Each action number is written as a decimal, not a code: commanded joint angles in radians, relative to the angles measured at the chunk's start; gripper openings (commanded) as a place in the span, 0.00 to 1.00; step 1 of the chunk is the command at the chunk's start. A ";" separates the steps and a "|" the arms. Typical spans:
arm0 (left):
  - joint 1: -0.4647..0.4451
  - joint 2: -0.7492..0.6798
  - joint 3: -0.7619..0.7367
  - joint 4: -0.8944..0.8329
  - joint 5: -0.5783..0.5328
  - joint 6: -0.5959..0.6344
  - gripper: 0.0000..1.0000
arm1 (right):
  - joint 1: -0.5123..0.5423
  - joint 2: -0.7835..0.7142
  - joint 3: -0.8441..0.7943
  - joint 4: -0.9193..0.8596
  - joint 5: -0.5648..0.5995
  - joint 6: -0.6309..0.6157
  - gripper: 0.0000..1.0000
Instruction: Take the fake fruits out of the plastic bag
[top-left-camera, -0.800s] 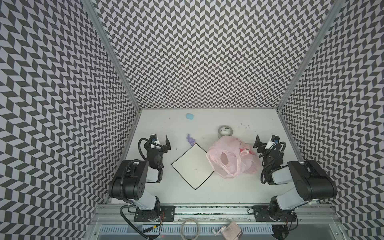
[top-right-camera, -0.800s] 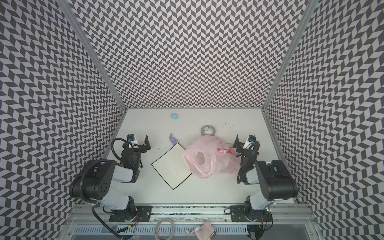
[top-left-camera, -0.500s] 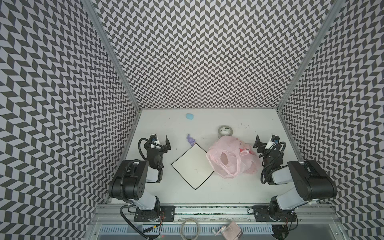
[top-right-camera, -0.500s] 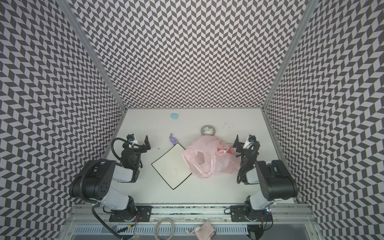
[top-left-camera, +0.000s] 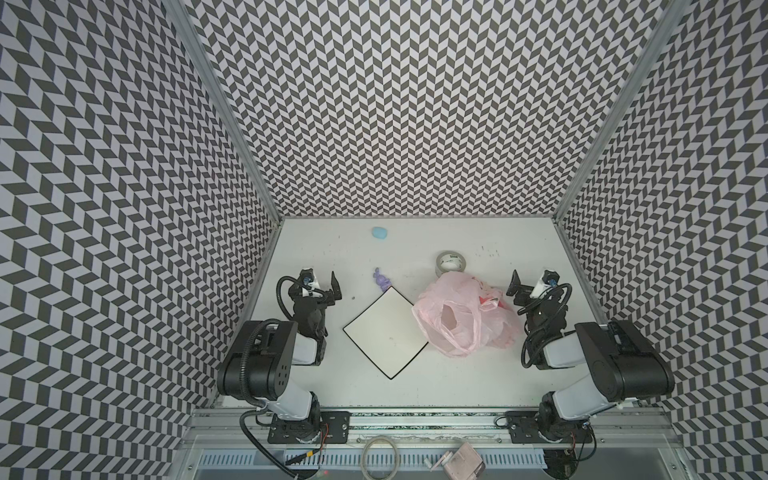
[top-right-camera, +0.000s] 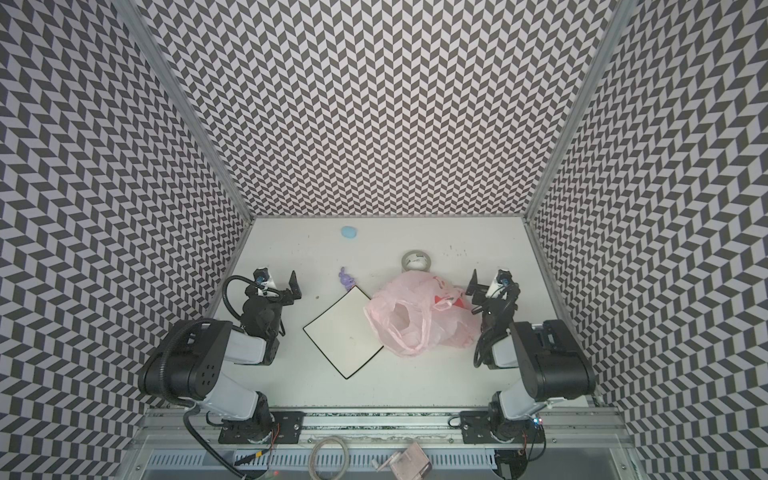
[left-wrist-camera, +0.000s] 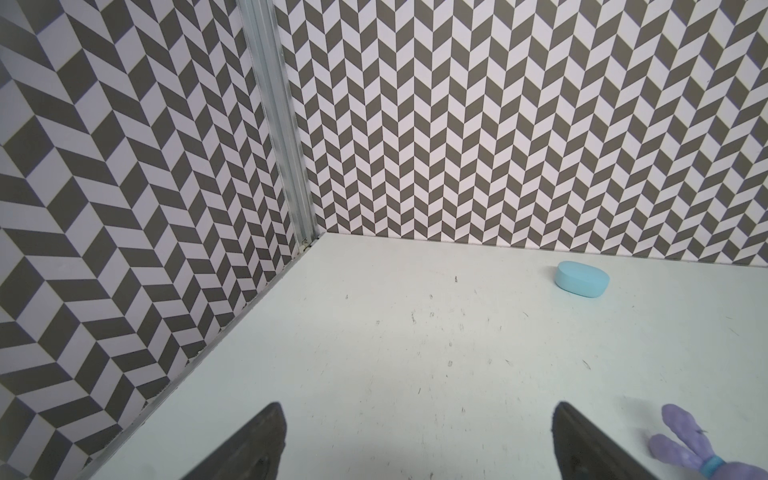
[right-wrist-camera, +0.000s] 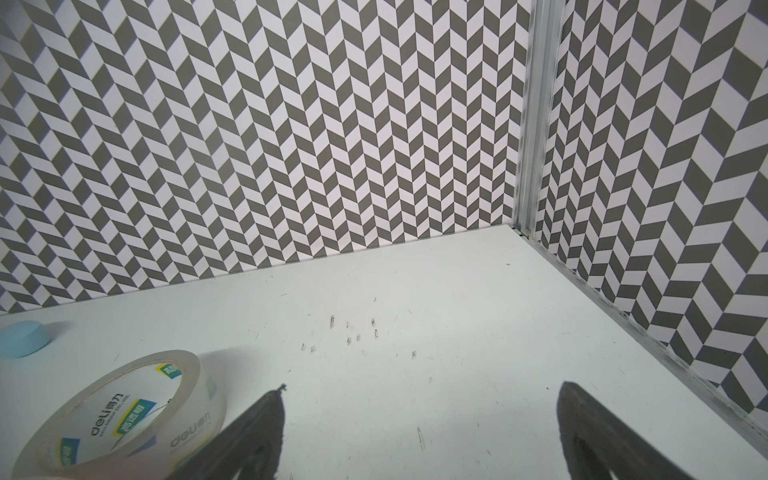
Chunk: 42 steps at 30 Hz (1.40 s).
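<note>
The pink translucent plastic bag (top-left-camera: 465, 320) (top-right-camera: 419, 316) lies crumpled on the white table, right of the middle, its mouth gaping toward the front. Red prints show on its right side. The fake fruits are hidden inside it. My right gripper (top-left-camera: 530, 289) (top-right-camera: 488, 286) hovers just right of the bag, open and empty; in the right wrist view its gripper (right-wrist-camera: 423, 388) frames only bare table. My left gripper (top-left-camera: 320, 286) (top-right-camera: 280, 286) stands open and empty at the left side, far from the bag, and in its wrist view the gripper (left-wrist-camera: 417, 409) also frames bare table.
A square white plate (top-left-camera: 386, 328) (top-right-camera: 343, 328) lies between the left arm and the bag. A purple figure (top-left-camera: 381, 280) (left-wrist-camera: 681, 444) sits behind the plate. A tape roll (top-left-camera: 451, 262) (right-wrist-camera: 116, 411) touches the bag's far edge. A light blue blob (top-left-camera: 379, 234) (left-wrist-camera: 582, 279) rests near the back wall.
</note>
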 joint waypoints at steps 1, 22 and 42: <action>0.003 -0.011 0.000 0.023 0.013 -0.002 1.00 | 0.005 0.009 -0.002 0.055 0.010 -0.008 0.99; 0.037 -0.459 0.270 -0.700 0.136 -0.194 1.00 | -0.021 -0.669 0.214 -1.109 0.066 0.246 0.99; -0.352 -0.592 0.622 -1.448 0.443 -0.622 0.91 | 0.389 -0.531 1.013 -2.068 -0.444 0.203 0.93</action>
